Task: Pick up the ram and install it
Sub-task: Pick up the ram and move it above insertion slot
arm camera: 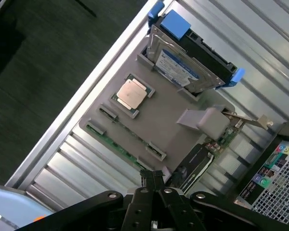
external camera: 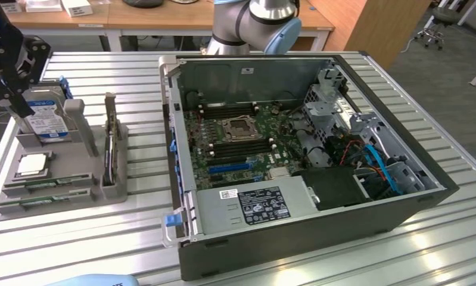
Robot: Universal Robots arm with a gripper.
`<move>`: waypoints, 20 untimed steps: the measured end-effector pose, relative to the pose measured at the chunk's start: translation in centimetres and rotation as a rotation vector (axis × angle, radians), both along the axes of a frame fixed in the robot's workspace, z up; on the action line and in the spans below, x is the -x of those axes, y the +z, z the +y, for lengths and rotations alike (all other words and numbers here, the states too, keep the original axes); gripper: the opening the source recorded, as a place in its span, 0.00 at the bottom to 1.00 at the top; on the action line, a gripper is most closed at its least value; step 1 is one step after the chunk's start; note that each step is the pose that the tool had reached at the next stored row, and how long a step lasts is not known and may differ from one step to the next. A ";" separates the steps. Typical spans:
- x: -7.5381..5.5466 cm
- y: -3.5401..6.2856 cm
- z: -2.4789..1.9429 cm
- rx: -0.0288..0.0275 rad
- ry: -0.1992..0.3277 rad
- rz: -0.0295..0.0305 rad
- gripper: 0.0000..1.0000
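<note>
The ram (external camera: 47,184) is a thin green stick lying in a slot of the grey tray (external camera: 83,164), near the tray's front end at the exterior view's left. In the wrist view the ram (arm camera: 116,146) runs along the tray's outer edge, with one end near the table rim. My black gripper (external camera: 19,110) hangs above the tray's front end, near the ram, away from the hard drive. Its fingers (arm camera: 151,179) are pressed together, shut, with nothing between them. The open computer case (external camera: 301,149) lies in the middle, its motherboard (external camera: 238,137) facing up with dark memory slots around the processor socket.
The tray also carries a blue-labelled hard drive (external camera: 47,119), a silver processor chip (external camera: 33,164) and an upright card (external camera: 109,140). The arm's base (external camera: 254,24) stands behind the case. A pale blue object (external camera: 95,280) sits at the slatted table's front edge.
</note>
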State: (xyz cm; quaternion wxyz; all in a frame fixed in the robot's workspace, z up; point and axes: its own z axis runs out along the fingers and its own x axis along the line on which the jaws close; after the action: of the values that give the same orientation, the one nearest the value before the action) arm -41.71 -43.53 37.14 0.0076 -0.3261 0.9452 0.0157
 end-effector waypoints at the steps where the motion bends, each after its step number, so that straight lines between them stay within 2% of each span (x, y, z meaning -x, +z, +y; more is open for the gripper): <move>1: 0.0 -0.01 0.00 0.0000 0.016 0.0000 0.10; 20: 0.0 -0.14 0.00 0.0005 0.351 0.0000 0.10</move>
State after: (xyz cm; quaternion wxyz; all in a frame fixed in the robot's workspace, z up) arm -41.71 -43.53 37.00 0.0046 -0.4862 0.8737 0.0166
